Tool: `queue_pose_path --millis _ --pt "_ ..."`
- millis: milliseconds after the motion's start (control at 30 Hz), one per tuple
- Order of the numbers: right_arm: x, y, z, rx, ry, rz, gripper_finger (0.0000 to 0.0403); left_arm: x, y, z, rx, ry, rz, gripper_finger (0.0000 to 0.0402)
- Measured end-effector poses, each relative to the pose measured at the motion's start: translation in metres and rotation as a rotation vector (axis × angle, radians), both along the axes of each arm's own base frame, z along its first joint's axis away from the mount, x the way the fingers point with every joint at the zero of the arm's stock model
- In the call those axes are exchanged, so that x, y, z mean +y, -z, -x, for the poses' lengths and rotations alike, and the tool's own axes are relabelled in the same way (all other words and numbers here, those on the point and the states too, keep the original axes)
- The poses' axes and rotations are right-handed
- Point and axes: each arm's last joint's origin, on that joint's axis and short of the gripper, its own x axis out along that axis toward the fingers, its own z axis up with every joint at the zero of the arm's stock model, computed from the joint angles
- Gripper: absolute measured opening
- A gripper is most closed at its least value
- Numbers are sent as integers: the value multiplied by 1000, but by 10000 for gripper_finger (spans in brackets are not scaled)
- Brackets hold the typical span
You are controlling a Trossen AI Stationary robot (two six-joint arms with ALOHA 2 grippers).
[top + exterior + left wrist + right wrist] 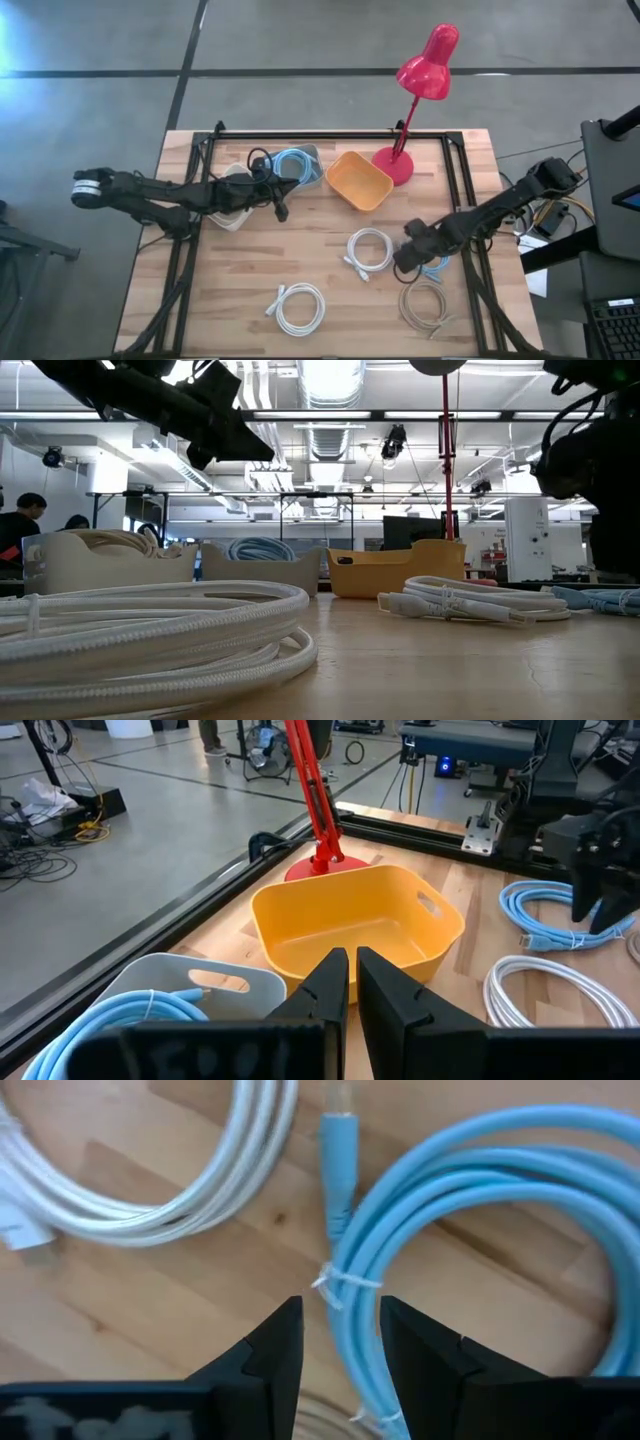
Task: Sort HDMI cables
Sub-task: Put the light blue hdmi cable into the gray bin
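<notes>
While the right gripper (340, 1342) hangs low over the wood with its jaws slightly spread and nothing between them, a light blue coil (470, 1240) lies directly ahead of the tips, its strands bound by a thin white tie (340, 1283) just beyond the gap. This coil's plug end (337, 1140) points away from the jaws, and a white coil (160, 1180) curves past to one side of it. In the high view the right gripper (408, 256) covers most of the blue coil (436, 266), so only a small arc of it shows. A tan coil (425, 305) lies just on the near side of the jaws, and a second white coil (301, 307) rests well apart toward the table's front edge; the low view cuts that one off at the frame's edge (150, 635).

Farther off, the left gripper (352, 982) hovers above the bins with its jaws nearly pressed together, a narrow slit left between them, holding nothing. Beneath its tips sits a grey bin (215, 982) containing another light blue coil (120, 1025), partly hidden by the fingers. Just ahead of the jaws stands a yellow bin (400, 900), with no cable showing inside. Beside the grey bin is a cream bin (100, 565) holding tan cable (115, 539); how many coils it has is hard to tell, since the left arm crosses over it from above. Beyond the yellow bin rises a red desk lamp (420, 90).
</notes>
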Motion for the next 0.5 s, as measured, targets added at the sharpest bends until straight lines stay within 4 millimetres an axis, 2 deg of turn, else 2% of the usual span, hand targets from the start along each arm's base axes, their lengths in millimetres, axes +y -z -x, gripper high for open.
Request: queue_pose_path --millis 167,500 --pt "1 5 -1 24 -2 5 132 0 0 0 0 -1 0 28" --pt "8 32 -14 114 -140 44 132 0 0 0 0 0 0 28"
